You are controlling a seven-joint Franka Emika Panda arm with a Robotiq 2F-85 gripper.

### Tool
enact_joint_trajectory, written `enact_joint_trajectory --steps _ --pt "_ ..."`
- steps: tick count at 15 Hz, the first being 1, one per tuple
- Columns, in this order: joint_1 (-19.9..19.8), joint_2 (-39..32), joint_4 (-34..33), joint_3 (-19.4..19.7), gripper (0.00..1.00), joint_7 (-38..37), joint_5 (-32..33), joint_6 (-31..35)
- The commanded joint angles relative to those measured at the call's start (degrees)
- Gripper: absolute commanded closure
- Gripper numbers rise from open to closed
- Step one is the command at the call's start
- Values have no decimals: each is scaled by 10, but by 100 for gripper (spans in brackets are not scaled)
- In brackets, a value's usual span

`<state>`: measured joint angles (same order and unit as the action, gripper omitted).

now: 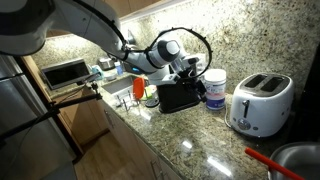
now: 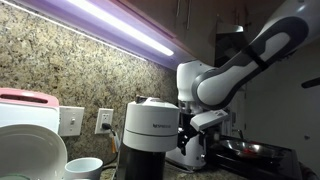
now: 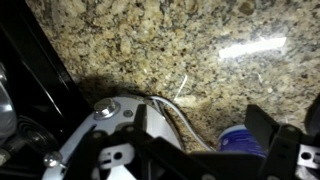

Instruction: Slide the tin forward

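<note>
The tin (image 1: 214, 88) is a small white canister with a blue label band. It stands upright on the granite counter between a black appliance (image 1: 178, 97) and the white toaster (image 1: 260, 103). My gripper (image 1: 192, 68) hangs just above and beside the tin's top. In the wrist view the tin's blue label (image 3: 245, 140) shows low down between the open fingers (image 3: 200, 115), close to the right finger. I cannot tell whether it touches that finger. In an exterior view the gripper (image 2: 196, 135) is behind a black-and-white coffee machine (image 2: 150, 135), and the tin is hard to make out.
The granite wall (image 1: 235, 40) stands behind the tin. A flat orange item (image 1: 138, 88) sits beyond the black appliance. A red-handled item (image 1: 268, 158) and a dark pan (image 1: 300, 160) lie at the front of the counter. A cable (image 3: 175, 115) runs across the counter.
</note>
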<state>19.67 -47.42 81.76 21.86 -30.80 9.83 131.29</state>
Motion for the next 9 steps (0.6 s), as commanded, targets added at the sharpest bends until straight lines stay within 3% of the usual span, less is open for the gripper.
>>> enact_joint_trajectory --steps 1,4,9 --pt "-37 53 66 -22 0 -24 15 -6" --pt "-58 98 141 -41 0 -5 13 20" --pt "-52 204 287 -57 0 -7 48 84"
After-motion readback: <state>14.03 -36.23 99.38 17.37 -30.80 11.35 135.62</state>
